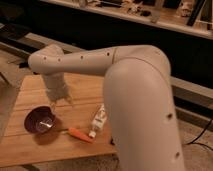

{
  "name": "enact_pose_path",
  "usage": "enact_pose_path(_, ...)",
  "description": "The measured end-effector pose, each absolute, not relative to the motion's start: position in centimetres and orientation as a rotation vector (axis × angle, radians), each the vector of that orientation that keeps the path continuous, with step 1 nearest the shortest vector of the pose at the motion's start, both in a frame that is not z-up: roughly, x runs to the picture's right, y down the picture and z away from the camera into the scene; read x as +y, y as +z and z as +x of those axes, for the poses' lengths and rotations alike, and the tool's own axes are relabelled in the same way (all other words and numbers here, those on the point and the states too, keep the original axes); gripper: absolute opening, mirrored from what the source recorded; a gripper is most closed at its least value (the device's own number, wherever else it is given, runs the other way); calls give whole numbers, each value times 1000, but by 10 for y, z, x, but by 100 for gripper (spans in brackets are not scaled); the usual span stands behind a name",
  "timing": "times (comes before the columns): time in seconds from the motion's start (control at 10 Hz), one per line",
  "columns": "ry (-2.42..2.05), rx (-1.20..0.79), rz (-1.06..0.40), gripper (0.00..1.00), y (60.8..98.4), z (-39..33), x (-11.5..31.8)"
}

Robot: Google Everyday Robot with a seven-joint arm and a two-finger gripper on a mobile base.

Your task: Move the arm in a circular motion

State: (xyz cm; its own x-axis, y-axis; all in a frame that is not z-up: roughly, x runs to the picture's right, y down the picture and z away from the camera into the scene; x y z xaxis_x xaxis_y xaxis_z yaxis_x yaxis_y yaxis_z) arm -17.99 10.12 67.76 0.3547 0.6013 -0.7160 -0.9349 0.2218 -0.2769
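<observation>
My arm (135,85) is a thick off-white tube with small dark holes. It rises from the lower right, bends at a rounded elbow and reaches left over the wooden table (30,150). The ribbed wrist (56,86) points down. The small gripper (60,102) hangs above the table, just up and right of a purple bowl (41,121).
An orange carrot (80,134) lies on the table right of the bowl. A white bottle (99,121) lies beside it, close to the arm's big segment. A dark shelf and counter (150,20) run along the back. The table's front edge is near the bottom left.
</observation>
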Motion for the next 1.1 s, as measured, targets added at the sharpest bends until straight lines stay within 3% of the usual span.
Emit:
enact_pose_path(0.5, 1323, 579, -659, 65, 662, -67, 86)
enact_pose_path(1.1, 1358, 570, -528, 65, 718, -24, 2)
